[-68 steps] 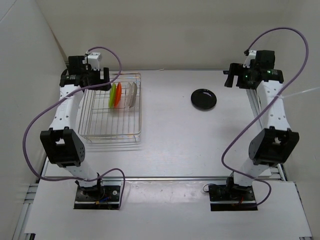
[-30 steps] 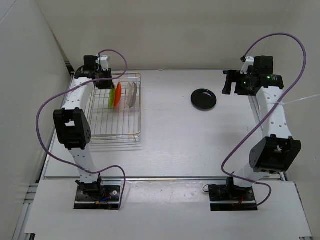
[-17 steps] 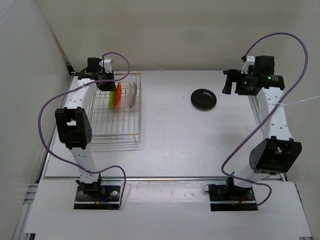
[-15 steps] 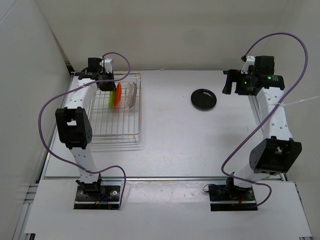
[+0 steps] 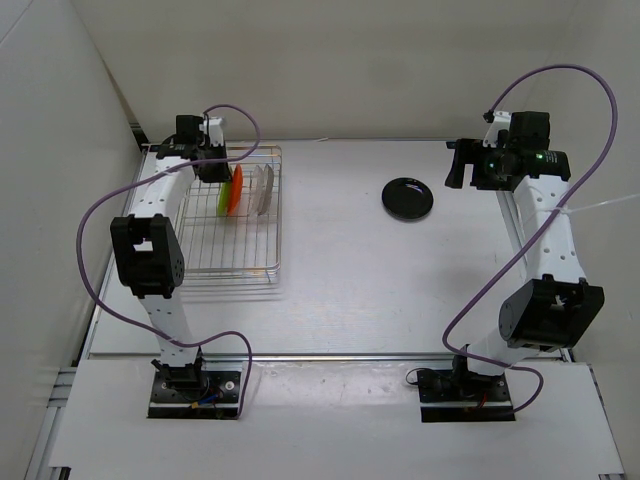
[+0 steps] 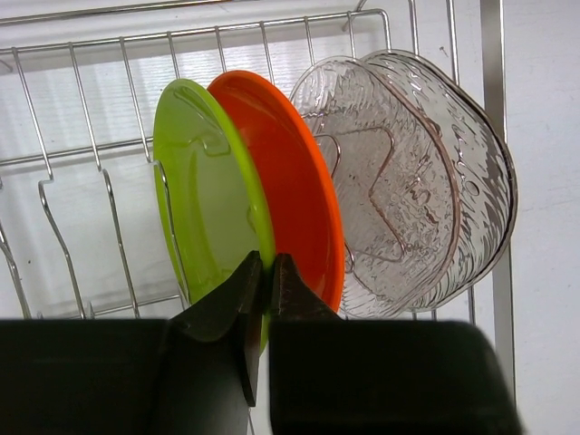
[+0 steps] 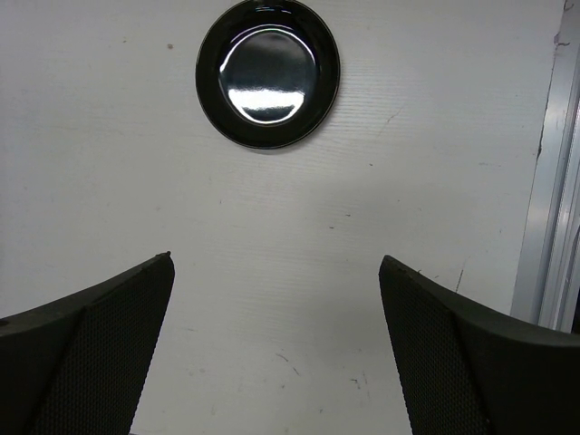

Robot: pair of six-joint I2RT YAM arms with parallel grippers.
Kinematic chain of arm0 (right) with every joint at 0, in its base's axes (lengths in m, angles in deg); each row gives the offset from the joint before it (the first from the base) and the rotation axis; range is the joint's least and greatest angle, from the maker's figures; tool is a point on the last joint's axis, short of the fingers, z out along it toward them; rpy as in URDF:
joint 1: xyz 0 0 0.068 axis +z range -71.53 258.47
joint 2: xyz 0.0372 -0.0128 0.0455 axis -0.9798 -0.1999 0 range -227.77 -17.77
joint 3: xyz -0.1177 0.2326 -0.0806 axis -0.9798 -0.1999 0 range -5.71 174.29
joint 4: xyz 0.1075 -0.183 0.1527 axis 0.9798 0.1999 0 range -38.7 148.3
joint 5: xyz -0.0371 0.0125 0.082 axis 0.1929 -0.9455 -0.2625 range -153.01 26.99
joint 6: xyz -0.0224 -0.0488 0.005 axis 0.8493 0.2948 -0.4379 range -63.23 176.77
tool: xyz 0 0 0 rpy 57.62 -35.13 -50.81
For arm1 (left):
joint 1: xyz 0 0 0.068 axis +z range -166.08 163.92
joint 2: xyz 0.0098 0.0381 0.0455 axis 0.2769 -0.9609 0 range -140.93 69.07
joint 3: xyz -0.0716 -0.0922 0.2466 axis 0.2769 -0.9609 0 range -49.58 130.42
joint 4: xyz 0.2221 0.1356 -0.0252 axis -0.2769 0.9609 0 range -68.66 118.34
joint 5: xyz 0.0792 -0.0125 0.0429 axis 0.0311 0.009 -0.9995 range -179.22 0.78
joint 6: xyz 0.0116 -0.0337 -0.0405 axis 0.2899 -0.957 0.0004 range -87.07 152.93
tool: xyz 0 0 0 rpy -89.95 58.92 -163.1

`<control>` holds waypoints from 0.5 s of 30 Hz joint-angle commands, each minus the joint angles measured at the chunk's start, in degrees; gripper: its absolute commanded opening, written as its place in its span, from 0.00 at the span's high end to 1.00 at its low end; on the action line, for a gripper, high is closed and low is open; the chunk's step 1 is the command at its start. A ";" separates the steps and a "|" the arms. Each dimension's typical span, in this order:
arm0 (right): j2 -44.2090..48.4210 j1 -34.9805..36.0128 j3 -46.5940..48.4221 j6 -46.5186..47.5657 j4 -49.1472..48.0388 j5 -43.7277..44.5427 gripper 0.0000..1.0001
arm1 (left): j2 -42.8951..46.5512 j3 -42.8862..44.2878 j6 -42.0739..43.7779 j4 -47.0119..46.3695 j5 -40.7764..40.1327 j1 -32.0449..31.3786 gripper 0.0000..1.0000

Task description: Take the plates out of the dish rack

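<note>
The silver wire dish rack [image 5: 200, 262] sits at the table's left, and several plates stand on edge at its far end. In the left wrist view they are a lime green plate [image 6: 199, 199], an orange plate [image 6: 290, 181] and two clear ones [image 6: 408, 181]. My left gripper [image 6: 268, 272] is shut on the near rim of the lime green plate, one finger on each face. The same gripper [image 5: 214, 168] sits at the rack's far left corner in the top view. A glossy black plate [image 5: 408, 197] lies flat on the table at right. My right gripper [image 7: 275, 263] hangs open above the table, short of the black plate [image 7: 267, 72].
The rack's raised wire wall [image 6: 109, 154] stands just behind the green plate. A metal rail [image 7: 548, 199] runs along the table's right edge beside the right gripper. White walls close in the left and back of the table.
My left gripper has closed onto the green plate's rim; its arm is moving. The right arm has stayed in place.
</note>
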 commanded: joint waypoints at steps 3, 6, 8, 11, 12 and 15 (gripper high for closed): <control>2.14 0.03 0.54 -0.54 -0.64 1.05 0.04 | 6.14 6.32 0.18 2.86 -0.18 0.20 0.89; 1.61 0.03 2.73 -0.54 0.51 2.09 0.03 | 7.02 13.86 0.18 7.67 2.09 0.20 0.89; 1.08 0.03 3.62 -0.54 1.03 2.63 0.03 | 8.24 17.14 0.18 9.45 5.25 -0.32 0.89; 0.55 0.03 5.73 -0.54 2.17 4.12 0.01 | 9.73 20.84 0.18 11.74 8.77 -1.02 0.89; 0.55 0.03 5.74 -0.54 2.18 4.73 0.01 | 11.13 20.84 0.70 11.74 9.39 -1.90 0.89; 0.55 0.03 7.14 -0.02 2.70 5.26 0.01 | 15.00 20.84 3.51 12.89 11.76 -4.97 0.89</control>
